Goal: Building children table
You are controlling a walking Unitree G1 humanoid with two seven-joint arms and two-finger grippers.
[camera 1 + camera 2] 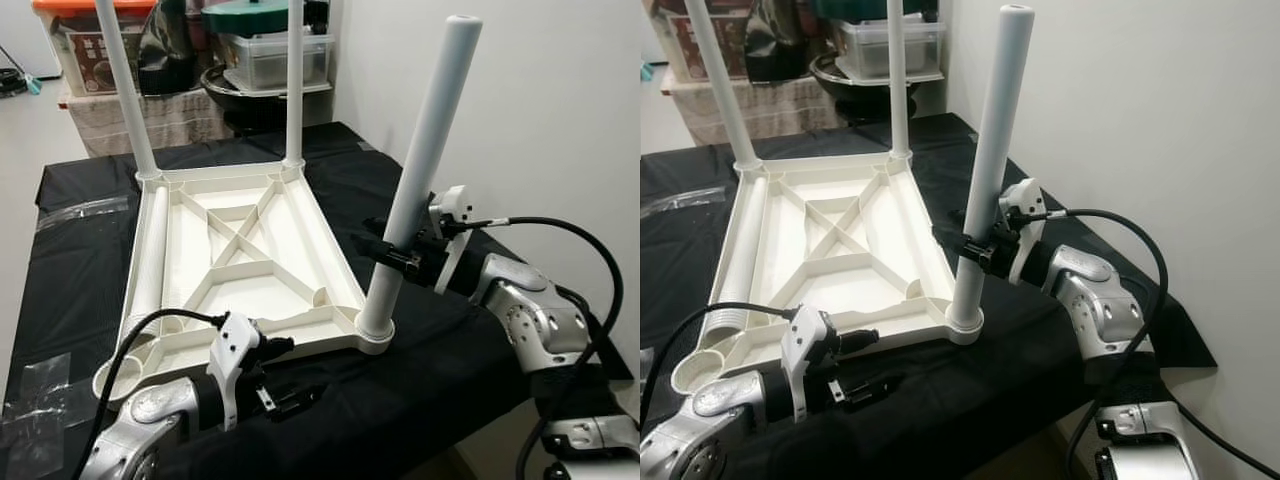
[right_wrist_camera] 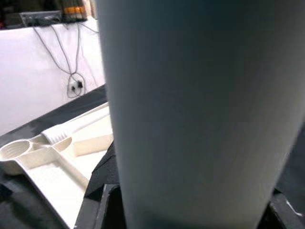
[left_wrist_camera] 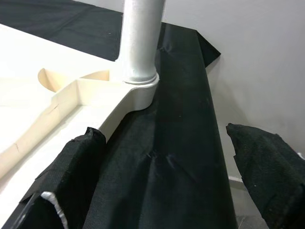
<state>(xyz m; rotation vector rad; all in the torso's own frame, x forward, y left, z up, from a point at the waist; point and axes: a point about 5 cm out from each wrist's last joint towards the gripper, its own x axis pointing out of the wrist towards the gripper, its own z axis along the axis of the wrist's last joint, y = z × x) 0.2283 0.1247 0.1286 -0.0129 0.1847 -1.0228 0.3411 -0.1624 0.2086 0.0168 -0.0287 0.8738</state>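
The white table leg [image 1: 420,170] stands in the near right corner socket [image 1: 374,332] of the upturned tabletop [image 1: 240,265], and it leans a little toward the wall instead of standing plumb like the two legs [image 1: 125,85] already seated at the far corners. To finish this step well, the leg likely needs to be brought upright first, then turned or pressed straight down along its own axis, so it seats squarely and does not bind or lever the socket. The grip sits low on the shaft, which should give good control near the joint.

The right gripper [image 1: 398,252] is clamped round the lower part of that leg, coming at it from the wall side, a short way above the socket. The left gripper [image 1: 285,398] hovers low above the black-covered worktop [image 1: 420,380] just beside the tabletop's near edge, its fingers [image 3: 71,167] spread wide and holding nothing; it looks placed to steady the tabletop. A fourth leg [image 1: 152,250] lies loose inside the tabletop along its left side, near the empty near-left socket [image 1: 120,372].
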